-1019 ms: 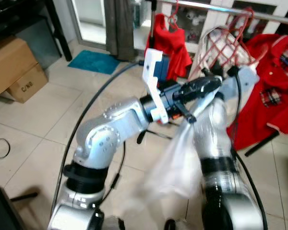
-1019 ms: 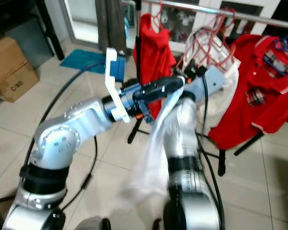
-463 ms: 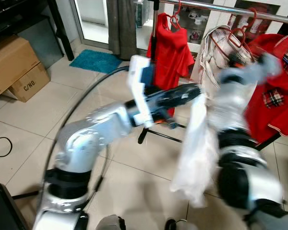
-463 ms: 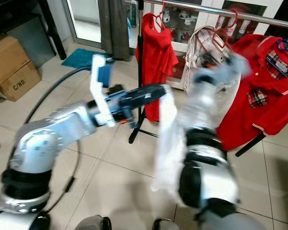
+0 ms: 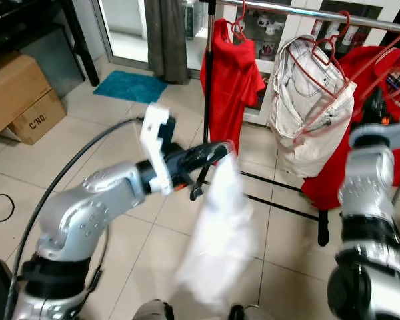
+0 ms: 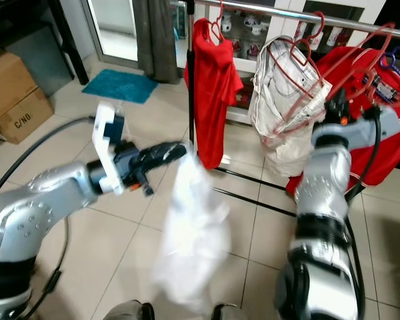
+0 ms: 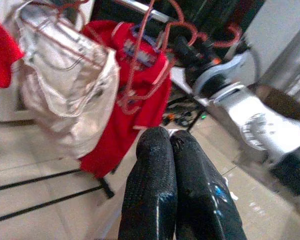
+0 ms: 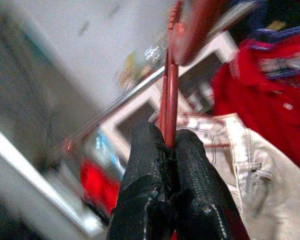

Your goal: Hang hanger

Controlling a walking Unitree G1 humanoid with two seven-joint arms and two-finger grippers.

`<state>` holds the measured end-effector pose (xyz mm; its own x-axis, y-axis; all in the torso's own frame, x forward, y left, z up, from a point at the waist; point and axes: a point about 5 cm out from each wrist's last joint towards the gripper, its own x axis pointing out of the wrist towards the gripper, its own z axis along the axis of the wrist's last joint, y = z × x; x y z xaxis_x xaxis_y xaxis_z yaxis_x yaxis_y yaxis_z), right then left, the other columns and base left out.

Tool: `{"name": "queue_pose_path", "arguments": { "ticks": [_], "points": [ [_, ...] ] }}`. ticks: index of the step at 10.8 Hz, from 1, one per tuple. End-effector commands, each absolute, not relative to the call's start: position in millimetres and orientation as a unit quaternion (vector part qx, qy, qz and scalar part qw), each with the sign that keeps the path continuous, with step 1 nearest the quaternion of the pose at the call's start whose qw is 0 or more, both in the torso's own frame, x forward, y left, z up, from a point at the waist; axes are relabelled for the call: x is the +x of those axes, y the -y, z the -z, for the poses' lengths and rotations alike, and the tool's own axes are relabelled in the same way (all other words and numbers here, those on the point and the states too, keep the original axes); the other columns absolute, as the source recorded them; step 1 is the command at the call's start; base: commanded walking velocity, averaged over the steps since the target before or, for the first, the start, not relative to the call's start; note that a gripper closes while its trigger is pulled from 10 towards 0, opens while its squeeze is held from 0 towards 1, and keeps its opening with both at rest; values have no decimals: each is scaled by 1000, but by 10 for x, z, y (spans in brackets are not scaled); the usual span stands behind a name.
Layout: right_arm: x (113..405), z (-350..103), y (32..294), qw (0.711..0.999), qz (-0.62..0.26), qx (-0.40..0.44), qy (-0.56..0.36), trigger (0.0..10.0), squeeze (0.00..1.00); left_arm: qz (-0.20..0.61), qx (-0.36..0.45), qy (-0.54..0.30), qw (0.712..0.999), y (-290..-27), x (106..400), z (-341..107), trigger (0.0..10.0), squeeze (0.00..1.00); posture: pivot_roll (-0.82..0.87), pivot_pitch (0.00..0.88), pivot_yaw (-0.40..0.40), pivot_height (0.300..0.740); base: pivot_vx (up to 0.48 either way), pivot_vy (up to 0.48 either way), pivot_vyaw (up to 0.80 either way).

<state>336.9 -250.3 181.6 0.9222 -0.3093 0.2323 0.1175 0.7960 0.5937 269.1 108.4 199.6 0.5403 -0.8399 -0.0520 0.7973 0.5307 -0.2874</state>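
Note:
My right gripper [image 8: 167, 142] is shut on the wire of a red hanger [image 8: 169, 85]; it is raised at the right, just under the metal clothes rail [image 5: 307, 10]. My left gripper [image 5: 220, 148] reaches forward at mid height, shut on the top of a thin white garment [image 5: 220, 227] that hangs down blurred toward the floor. On the rail hang a red shirt [image 5: 233, 67], white trousers on a red hanger [image 5: 310, 100] and a red polo shirt [image 6: 387, 133] at the far right, behind my right arm.
The rack's black floor bars [image 5: 280, 193] cross the tiles under the clothes. Cardboard boxes [image 5: 17, 93] stand at the left, a teal mat [image 5: 130, 85] lies by the doorway, and a black cable [image 5: 0, 200] lies on the floor.
My right arm has swung right to the rail with the red hanger, away from the left gripper. The white garment now hangs from the left gripper alone, which has dropped lower.

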Motion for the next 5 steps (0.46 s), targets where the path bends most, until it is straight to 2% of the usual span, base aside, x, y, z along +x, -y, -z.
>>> {"name": "queue_pose_path", "arguments": {
  "ticks": [1,2,3,5],
  "points": [
    [3147,-1633,2310,971,93,206,74,10000,0,384,-59,-102,916,-1282,2724,-1861,4824,0,41,62,-2,740,0,0,0],
    [2987,-1547,2198,977,79,192,45,10000,0,336,-28,-101,936,-1365,2742,-1794,10000,0,41,65,-11,740,0,0,0],
    [2753,-1440,2027,983,65,173,-13,10000,0,291,4,-102,951,-1412,2746,-1674,10000,0,42,66,-28,740,0,0,0],
    [2451,-1340,1831,990,82,100,-61,10000,0,164,53,-100,980,-1565,2773,-1487,10000,0,18,61,-17,740,0,0,-778]
  ]
}}
